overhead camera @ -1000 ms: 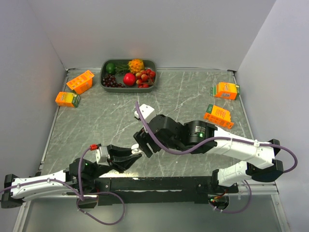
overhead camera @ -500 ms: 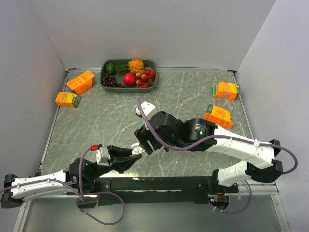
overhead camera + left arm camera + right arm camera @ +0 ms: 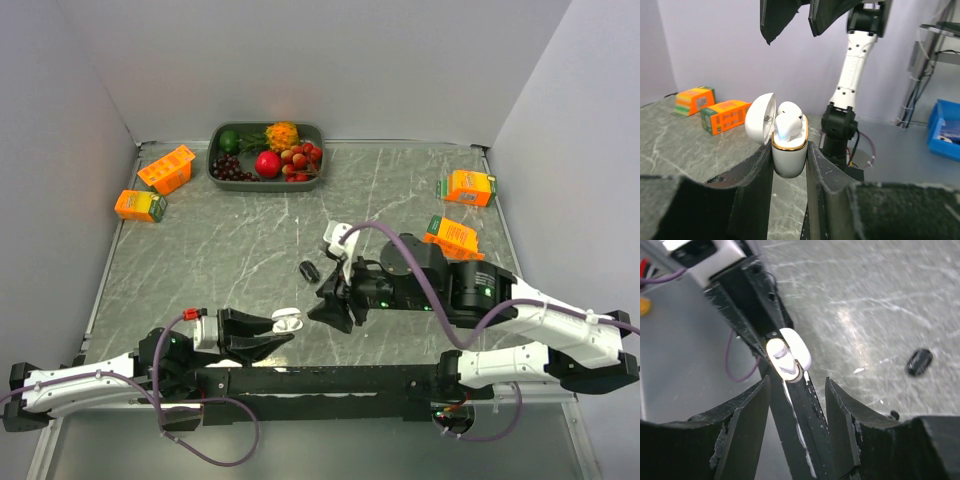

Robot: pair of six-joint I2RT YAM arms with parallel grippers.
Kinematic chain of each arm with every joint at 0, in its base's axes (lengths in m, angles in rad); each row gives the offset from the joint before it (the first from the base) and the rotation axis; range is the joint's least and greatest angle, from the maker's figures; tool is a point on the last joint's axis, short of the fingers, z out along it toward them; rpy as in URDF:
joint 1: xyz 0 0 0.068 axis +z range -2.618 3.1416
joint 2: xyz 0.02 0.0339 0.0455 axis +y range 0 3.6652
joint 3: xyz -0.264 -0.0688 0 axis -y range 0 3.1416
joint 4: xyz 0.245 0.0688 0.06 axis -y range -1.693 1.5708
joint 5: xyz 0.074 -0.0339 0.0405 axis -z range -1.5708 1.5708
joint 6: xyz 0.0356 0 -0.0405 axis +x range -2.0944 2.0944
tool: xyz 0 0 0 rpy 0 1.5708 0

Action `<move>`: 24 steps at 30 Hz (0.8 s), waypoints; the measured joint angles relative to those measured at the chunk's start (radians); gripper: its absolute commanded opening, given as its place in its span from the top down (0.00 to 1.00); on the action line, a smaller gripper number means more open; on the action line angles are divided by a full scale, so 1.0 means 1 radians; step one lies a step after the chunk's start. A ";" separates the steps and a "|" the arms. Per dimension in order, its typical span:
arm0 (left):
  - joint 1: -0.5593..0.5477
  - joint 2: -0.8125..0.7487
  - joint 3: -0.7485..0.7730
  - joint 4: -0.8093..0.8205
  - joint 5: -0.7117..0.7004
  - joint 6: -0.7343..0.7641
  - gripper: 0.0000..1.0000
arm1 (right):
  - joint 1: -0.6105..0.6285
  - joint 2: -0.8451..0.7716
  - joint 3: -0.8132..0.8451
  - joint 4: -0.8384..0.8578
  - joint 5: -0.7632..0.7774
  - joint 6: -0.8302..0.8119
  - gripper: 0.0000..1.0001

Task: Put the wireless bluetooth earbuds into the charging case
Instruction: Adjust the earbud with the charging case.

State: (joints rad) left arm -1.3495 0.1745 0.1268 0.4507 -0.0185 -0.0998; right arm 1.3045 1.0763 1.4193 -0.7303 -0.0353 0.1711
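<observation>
A small glossy white charging case (image 3: 788,159) with a gold rim is standing upright, lid hanging open, pinched in the left gripper (image 3: 278,330). Two white earbuds are sitting in it, poking up. A tiny black bud (image 3: 308,270) is lying on the marbled table (image 3: 220,250) nearby.

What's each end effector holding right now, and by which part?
Left end effector clamps the white charging case by its lower body, earbuds in it. Right end effector holds nothing.
</observation>
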 measured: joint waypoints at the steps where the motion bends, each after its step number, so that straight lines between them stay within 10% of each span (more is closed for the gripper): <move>1: 0.000 0.002 -0.002 0.006 0.018 0.002 0.99 | 0.001 -0.013 -0.011 0.005 -0.016 -0.011 0.47; 24: 0.000 0.121 -0.008 0.046 0.127 0.011 0.99 | 0.182 0.023 -0.068 0.003 0.056 -0.157 0.73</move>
State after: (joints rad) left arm -1.3495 0.2958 0.1184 0.4969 0.1081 -0.0887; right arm 1.4868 1.0988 1.3518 -0.7277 0.0204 0.0143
